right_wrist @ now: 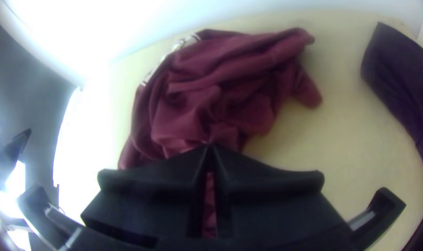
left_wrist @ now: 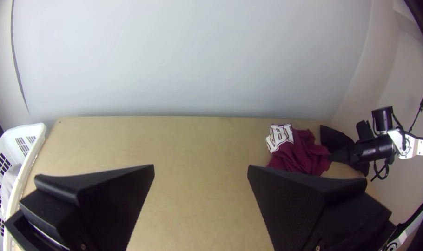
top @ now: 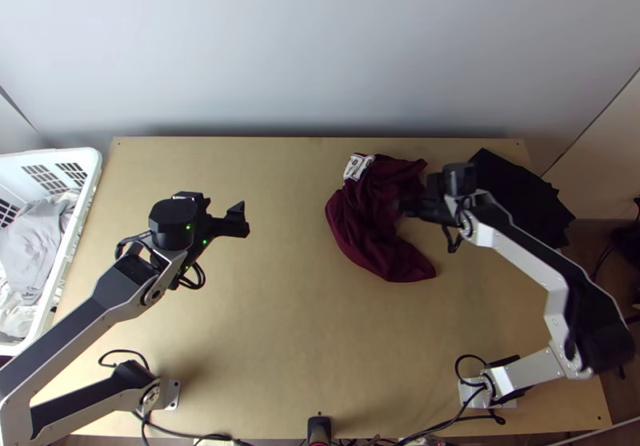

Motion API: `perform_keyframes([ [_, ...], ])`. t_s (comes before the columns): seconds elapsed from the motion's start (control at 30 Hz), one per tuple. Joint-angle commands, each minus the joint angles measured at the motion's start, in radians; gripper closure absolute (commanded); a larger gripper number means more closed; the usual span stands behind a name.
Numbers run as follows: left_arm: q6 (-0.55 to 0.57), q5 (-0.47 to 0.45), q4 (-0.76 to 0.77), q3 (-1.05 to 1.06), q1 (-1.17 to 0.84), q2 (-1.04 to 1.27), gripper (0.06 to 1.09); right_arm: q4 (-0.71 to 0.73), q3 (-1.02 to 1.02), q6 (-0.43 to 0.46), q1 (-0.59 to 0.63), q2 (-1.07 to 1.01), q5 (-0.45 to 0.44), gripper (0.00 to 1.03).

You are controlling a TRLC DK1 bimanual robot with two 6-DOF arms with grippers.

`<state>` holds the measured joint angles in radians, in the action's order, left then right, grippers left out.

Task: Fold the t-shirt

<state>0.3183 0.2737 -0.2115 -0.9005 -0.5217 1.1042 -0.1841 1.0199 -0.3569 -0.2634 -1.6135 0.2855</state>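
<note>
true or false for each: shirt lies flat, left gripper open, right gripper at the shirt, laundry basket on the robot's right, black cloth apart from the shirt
1. The maroon t-shirt lies spread flat. False: it is bunched, with folds across it.
2. The left gripper is open. True.
3. The right gripper has its fingertips together at the maroon t-shirt. True.
4. The white laundry basket stands on the robot's right. False: it stands on the robot's left, with cloth inside.
5. The black cloth lies apart from the maroon t-shirt. True.
</note>
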Motion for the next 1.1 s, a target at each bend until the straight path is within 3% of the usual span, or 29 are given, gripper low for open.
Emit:
perform_keyframes([
  [0.0,0.001,-0.001,-0.003,0.008,-0.017,0.002,0.11,-0.143,0.105,0.038,0.036,0.138,-0.005,1.0],
  [0.37,0.004,0.001,-0.003,-0.044,-0.101,0.075,0.11,-0.466,0.618,0.033,0.0,0.15,-0.031,1.0],
  [0.53,-0.015,-0.001,-0.012,-0.048,-0.136,0.082,0.11,-0.488,0.756,0.01,-0.004,0.133,-0.059,1.0],
  [0.67,-0.047,0.001,0.0,-0.032,-0.248,0.114,0.11,-0.532,0.98,-0.056,-0.011,0.069,-0.078,1.0],
  [0.8,-0.035,-0.022,0.009,-0.067,-0.347,0.19,0.11,-0.575,1.189,-0.054,-0.034,-0.017,-0.141,1.0],
  [0.9,0.008,-0.073,0.026,-0.144,-0.405,0.302,0.11,-0.588,1.221,-0.054,-0.036,-0.045,-0.152,1.0],
  [1.07,0.036,-0.074,0.029,-0.299,-0.535,0.539,0.11,-0.594,1.157,-0.08,-0.03,-0.033,-0.169,1.0],
])
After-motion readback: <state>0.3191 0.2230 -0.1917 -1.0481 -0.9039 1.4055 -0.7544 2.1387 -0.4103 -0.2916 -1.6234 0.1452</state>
